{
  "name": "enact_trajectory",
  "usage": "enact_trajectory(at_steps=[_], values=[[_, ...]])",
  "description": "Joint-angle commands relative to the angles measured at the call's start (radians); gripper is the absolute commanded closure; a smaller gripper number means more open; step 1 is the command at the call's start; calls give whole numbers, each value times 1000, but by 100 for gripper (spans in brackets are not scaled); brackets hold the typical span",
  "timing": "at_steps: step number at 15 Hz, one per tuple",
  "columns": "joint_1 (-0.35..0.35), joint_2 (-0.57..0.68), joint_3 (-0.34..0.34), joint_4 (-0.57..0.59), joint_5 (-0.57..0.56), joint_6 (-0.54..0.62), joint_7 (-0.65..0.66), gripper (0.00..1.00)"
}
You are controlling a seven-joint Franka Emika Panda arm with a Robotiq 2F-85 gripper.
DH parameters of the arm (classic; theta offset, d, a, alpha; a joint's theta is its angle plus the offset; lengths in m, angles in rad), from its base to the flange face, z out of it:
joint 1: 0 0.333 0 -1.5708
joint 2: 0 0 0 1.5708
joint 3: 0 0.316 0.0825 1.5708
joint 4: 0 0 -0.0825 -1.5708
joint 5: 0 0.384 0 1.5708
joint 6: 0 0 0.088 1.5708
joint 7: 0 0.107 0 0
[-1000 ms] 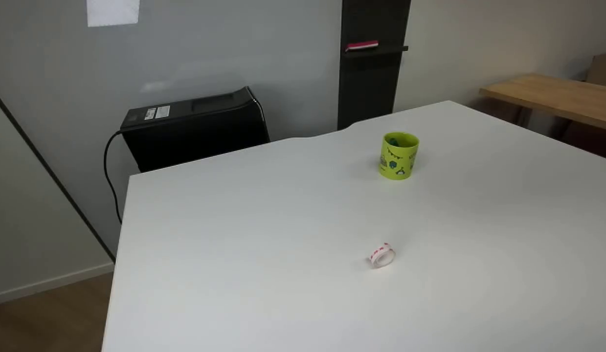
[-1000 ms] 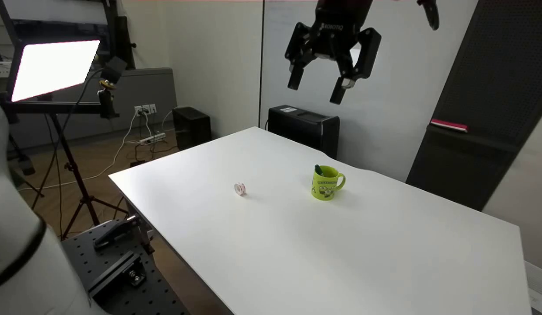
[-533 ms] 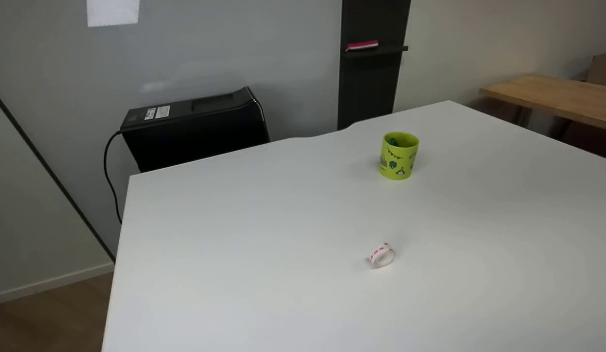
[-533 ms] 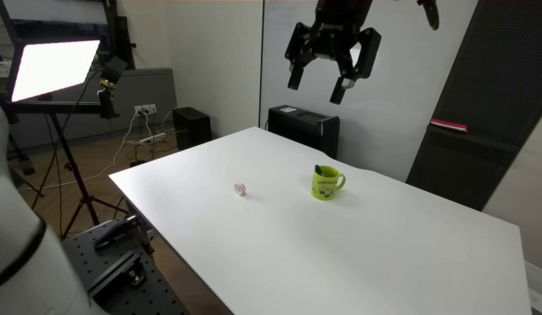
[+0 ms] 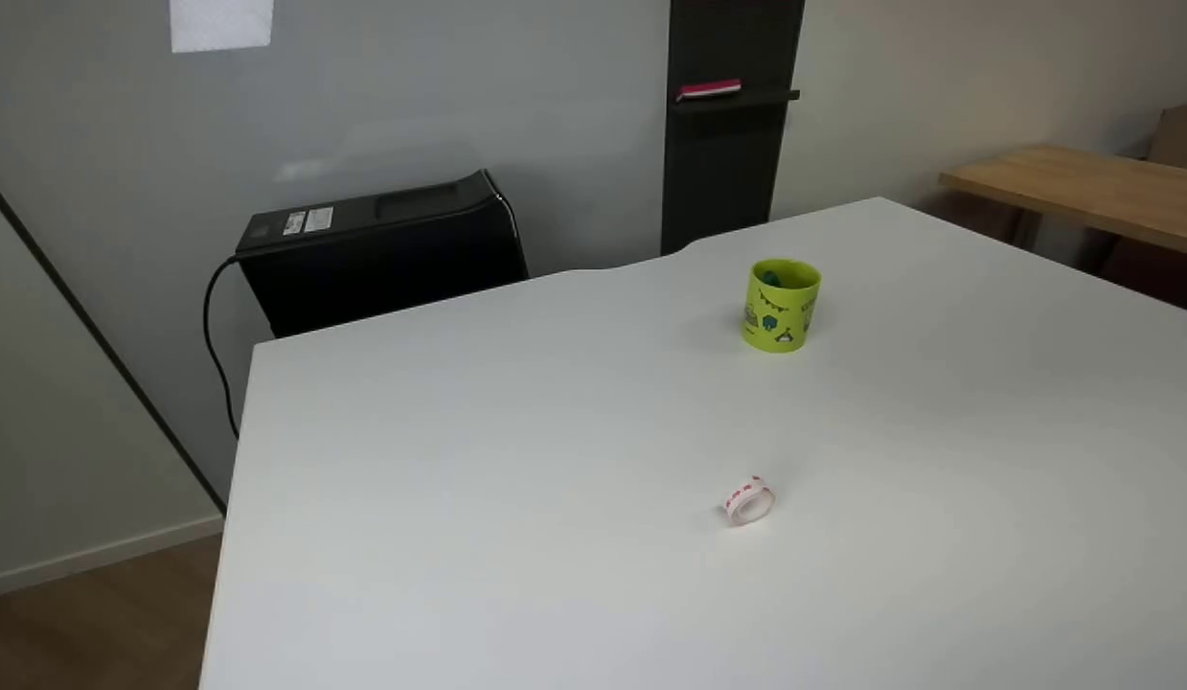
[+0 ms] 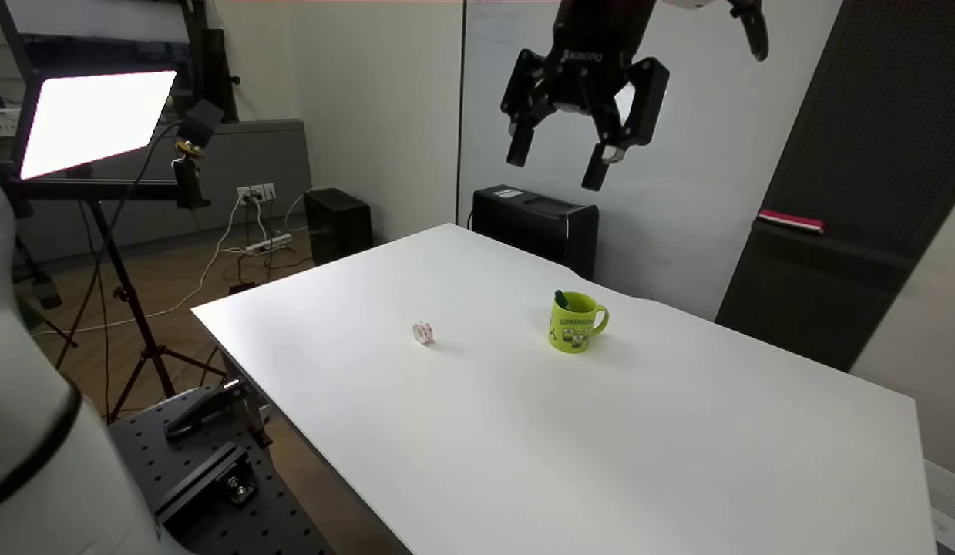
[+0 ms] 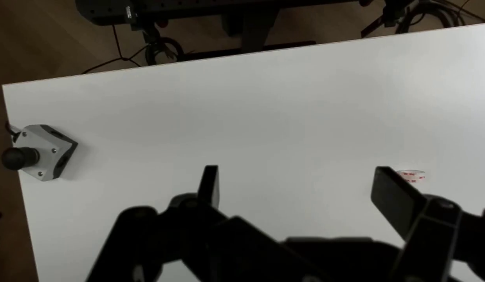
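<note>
aloft, the end effector (image 6: pixel 555 171) gapes, tape roll (image 6: pixel 424 333) on table (image 6: pixel 539 439) below.

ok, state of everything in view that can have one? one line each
Gripper, open, holding nothing, raised above the white table
Green mug, upright on the table, a dark green item in it
Tape roll, standing on its edge on the table
Light panel, lit
Grey box with black knob, on the table by its edge; pressed or not, can't tell
Labelled black machine, on or off, can't tell
</note>
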Motion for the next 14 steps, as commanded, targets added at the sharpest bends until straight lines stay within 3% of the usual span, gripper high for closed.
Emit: enact_trajectory(at_steps=[1, 9, 14], values=[[10, 38, 24, -23, -38, 59, -3, 0], [40, 205, 59, -46, -40, 236, -84, 0], [45, 288, 74, -49, -84, 431, -76, 0]])
